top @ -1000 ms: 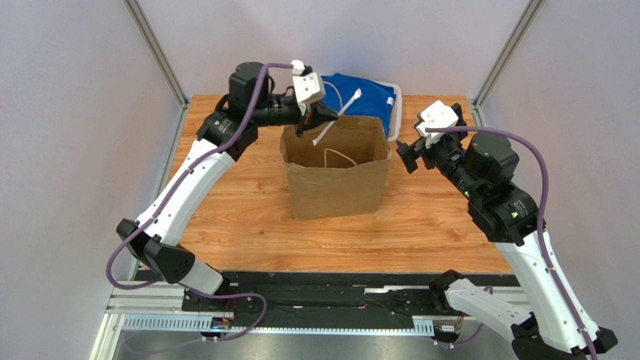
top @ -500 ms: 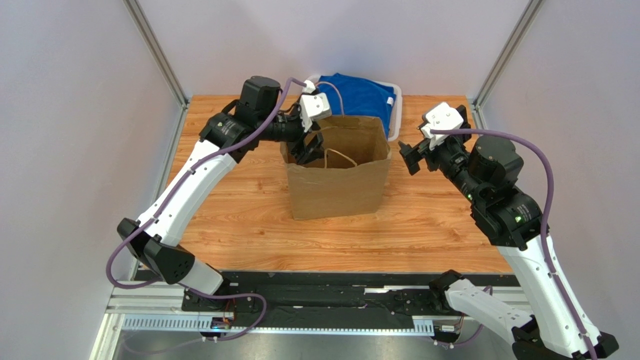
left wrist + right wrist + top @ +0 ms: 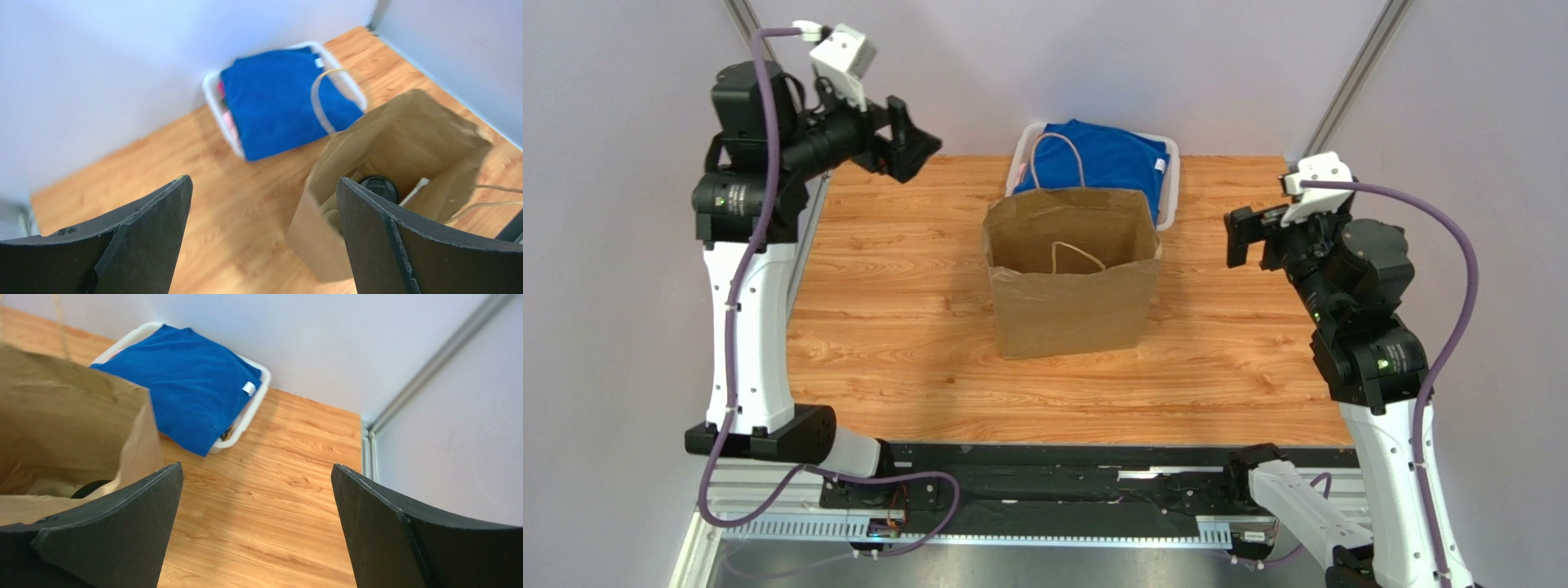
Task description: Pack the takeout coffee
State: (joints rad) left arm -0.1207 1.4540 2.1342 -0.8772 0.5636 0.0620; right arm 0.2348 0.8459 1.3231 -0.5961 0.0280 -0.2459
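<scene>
The takeout coffee shows only as its round black lid (image 3: 379,187), low inside the open brown paper bag (image 3: 1073,288) at mid table. From the right wrist a dark sliver of the lid (image 3: 92,489) peeks over the bag's wall (image 3: 67,416). In the top view the cup is hidden by the bag. My left gripper (image 3: 911,140) hangs high over the table's back left corner, well clear of the bag, open and empty (image 3: 263,180). My right gripper (image 3: 1244,235) hovers to the right of the bag, also open with nothing between its fingers (image 3: 256,467).
A white basket (image 3: 1169,172) holding folded blue cloth (image 3: 1100,153) stands right behind the bag against the back wall. The bag's paper handle (image 3: 1078,255) loops inside its mouth, and a white strip (image 3: 419,185) lies beside the lid. Grey walls close in left, right and behind.
My left gripper dipped into the bag with white sticks, opened, then swung up and away to the back left. The sticks are gone from it. My right gripper drew back a little rightward.
</scene>
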